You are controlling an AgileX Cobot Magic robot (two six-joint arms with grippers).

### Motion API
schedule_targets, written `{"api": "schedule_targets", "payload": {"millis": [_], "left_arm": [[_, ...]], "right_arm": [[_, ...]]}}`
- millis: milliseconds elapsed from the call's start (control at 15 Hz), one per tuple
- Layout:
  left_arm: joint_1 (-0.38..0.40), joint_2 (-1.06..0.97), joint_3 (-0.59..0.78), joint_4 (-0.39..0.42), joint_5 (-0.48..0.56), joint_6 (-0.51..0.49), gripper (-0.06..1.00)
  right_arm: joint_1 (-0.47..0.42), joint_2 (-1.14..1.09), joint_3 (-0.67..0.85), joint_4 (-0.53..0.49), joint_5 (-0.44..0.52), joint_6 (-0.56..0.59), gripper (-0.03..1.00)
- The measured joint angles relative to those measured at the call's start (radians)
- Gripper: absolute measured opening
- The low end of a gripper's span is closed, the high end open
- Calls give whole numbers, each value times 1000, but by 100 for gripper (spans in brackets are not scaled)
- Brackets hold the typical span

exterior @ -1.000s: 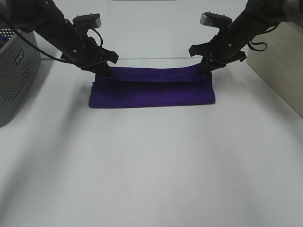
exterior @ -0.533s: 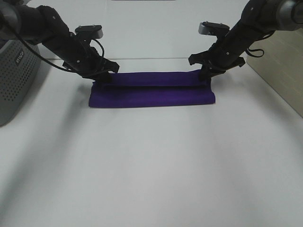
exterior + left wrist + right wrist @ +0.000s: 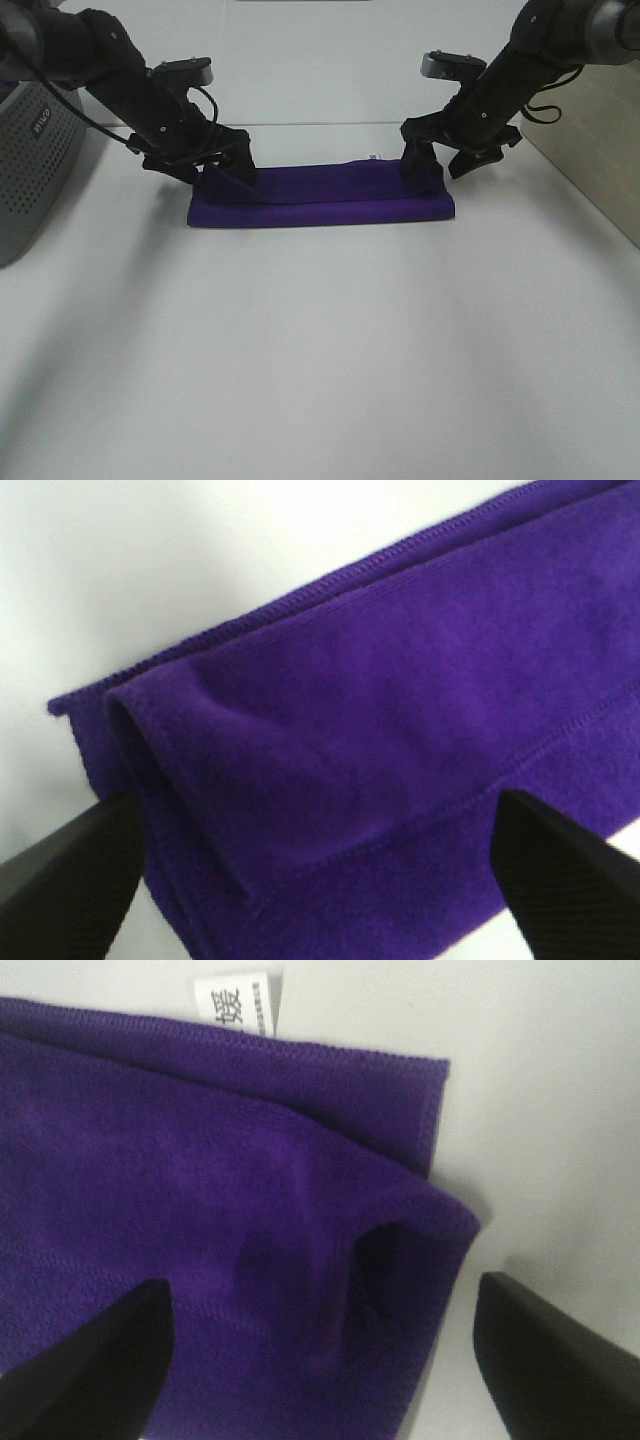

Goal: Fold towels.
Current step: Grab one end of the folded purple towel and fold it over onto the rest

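The purple towel (image 3: 320,197) lies folded into a long narrow strip on the white table (image 3: 320,340) at the back middle. Its small white tag (image 3: 373,156) sticks out at the far edge near the right end. My left gripper (image 3: 218,168) hovers over the strip's left end, open, with nothing held. My right gripper (image 3: 440,162) hovers over the right end, open too. In the left wrist view the towel (image 3: 380,680) lies loose between the spread fingers (image 3: 60,880). The right wrist view shows the towel corner (image 3: 150,1180), the tag (image 3: 235,1002) and the spread fingers (image 3: 560,1360).
A grey perforated basket (image 3: 30,150) stands at the left edge of the table. A beige box (image 3: 590,140) stands at the right edge. The table's far edge runs just behind the towel.
Both grippers lowered the lifted far edge of the towel onto the strip and opened. The top layer now lies flat, and the tag has come into view.
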Motion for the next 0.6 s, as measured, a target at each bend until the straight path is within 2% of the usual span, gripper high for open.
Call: {"api": "schedule_targets", "payload": {"millis": [67, 133, 200, 400, 600], "left_arm": [[0, -6, -34, 35, 62, -33, 87], [2, -13, -116, 133, 203, -94, 88], [11, -13, -154, 157, 268, -109, 88], [88, 14, -219, 129, 422, -115, 88], [167, 68, -222, 17, 470, -64, 88]], "right_arm": [[0, -10, 0, -15, 30, 0, 82], [0, -57, 0, -40, 84, 8, 83], [0, -87, -1, -47, 109, 22, 83], [0, -160, -4, -54, 201, 64, 83], [0, -185, -4, -61, 278, 104, 83]]}}
